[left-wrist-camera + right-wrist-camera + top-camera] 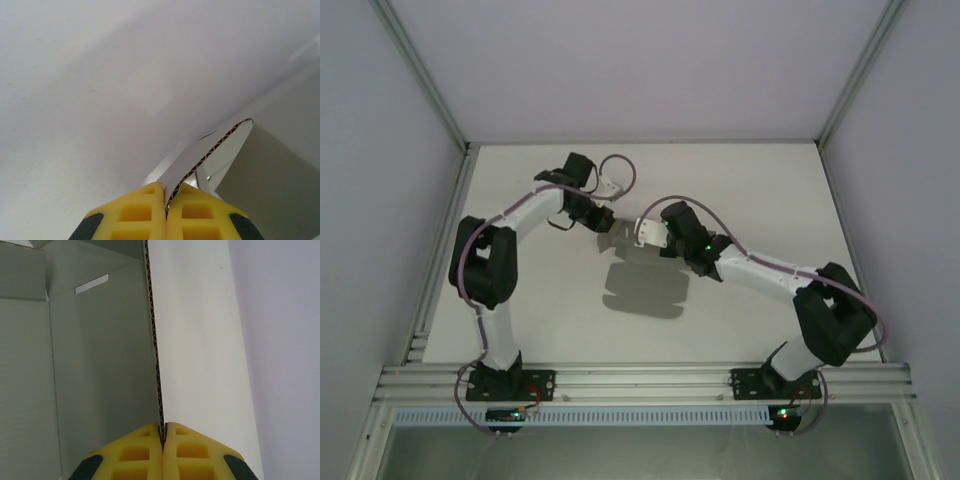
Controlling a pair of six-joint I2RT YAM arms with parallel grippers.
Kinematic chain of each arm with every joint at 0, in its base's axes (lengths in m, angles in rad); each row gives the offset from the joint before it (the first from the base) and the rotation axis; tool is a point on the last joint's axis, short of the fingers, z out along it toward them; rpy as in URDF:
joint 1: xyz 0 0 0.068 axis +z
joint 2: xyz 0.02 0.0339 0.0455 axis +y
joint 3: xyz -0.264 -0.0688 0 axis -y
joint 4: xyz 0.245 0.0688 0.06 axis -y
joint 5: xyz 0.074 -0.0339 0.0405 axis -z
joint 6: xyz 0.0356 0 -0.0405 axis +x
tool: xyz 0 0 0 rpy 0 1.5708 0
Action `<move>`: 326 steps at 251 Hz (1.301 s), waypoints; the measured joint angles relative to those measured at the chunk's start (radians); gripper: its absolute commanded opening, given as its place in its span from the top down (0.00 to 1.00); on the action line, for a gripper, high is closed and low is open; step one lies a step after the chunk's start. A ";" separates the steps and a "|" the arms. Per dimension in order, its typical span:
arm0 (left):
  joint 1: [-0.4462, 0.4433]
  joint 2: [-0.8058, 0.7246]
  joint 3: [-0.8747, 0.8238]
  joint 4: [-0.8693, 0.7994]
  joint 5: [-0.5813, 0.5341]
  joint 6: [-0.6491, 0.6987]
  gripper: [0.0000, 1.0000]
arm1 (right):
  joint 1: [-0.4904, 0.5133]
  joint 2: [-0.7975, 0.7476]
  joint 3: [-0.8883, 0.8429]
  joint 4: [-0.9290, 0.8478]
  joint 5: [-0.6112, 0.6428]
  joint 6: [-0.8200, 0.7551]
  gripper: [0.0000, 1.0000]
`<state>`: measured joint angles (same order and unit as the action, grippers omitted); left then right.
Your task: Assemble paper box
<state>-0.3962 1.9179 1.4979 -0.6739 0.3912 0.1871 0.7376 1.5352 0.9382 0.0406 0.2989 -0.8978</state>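
Evidently mid-fold: pinching a corrugated flap edge of the paper box [100, 370] with the left claw [166, 200], pads pressed together on the card, and clamping an upright wall's edge likewise with the right claw [163, 432], at 3 o'clock of the left. Holding the box apparently on the desk [750, 190] near its middle, grey panel open toward 6 o'clock. Next, probably calls for swinging the flap toward the wall's slot [91, 284] without tearing card or losing either pinch.

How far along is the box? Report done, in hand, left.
Done: box walls raised, one panel folded up near its slot. In hand: left pincer and right pincer each shut on a card edge. Left: it isn't a closed box yet; flaps still need tucking.
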 measured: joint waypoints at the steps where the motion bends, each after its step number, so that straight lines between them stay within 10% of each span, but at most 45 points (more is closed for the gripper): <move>1: -0.002 0.000 0.000 0.002 -0.005 -0.011 1.00 | 0.002 0.003 0.000 0.006 0.006 0.000 1.00; 106: -0.088 -0.001 0.033 0.042 -0.251 -0.372 0.96 | 0.053 0.095 -0.012 0.164 0.194 -0.005 1.00; 168: -0.094 -0.040 -0.020 0.095 -0.264 -0.367 0.43 | 0.003 0.054 -0.043 0.169 0.129 -0.164 1.00; 193: -0.084 -0.111 -0.090 0.126 -0.265 -0.365 0.00 | -0.026 0.051 -0.043 0.179 0.090 -0.238 1.00; 326: 0.252 -0.126 -0.162 0.319 -0.265 -0.450 0.00 | -0.015 0.220 -0.140 0.752 -0.023 -0.597 1.00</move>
<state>-0.1444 1.7916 1.3357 -0.3546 0.1261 -0.2630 0.7227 1.7557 0.7979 0.7929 0.2764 -1.4944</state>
